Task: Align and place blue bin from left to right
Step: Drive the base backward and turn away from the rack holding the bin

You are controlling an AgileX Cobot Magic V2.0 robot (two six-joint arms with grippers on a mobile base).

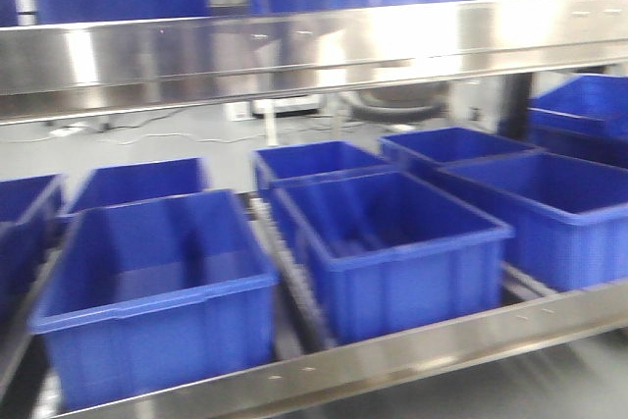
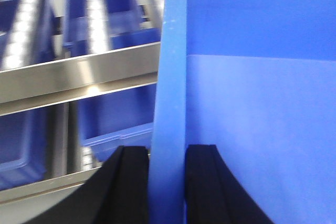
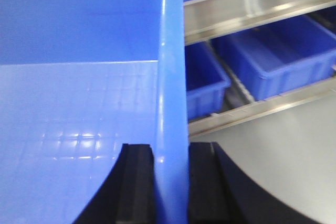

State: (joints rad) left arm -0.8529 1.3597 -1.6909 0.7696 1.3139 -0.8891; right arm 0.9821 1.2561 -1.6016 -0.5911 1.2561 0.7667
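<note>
While the left gripper clamps one wall of the blue bin, the right gripper clamps another.

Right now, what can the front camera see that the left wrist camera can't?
Only the front camera shows whole rows of shelf bins with their open tops, a shiny upper shelf edge and grey floor behind them. No pincer shows there. Only the left wrist camera shows the left pincer squeezing the wall of the blue bin, very close up. Both show blue shelf bins sitting on a steel rack.
</note>
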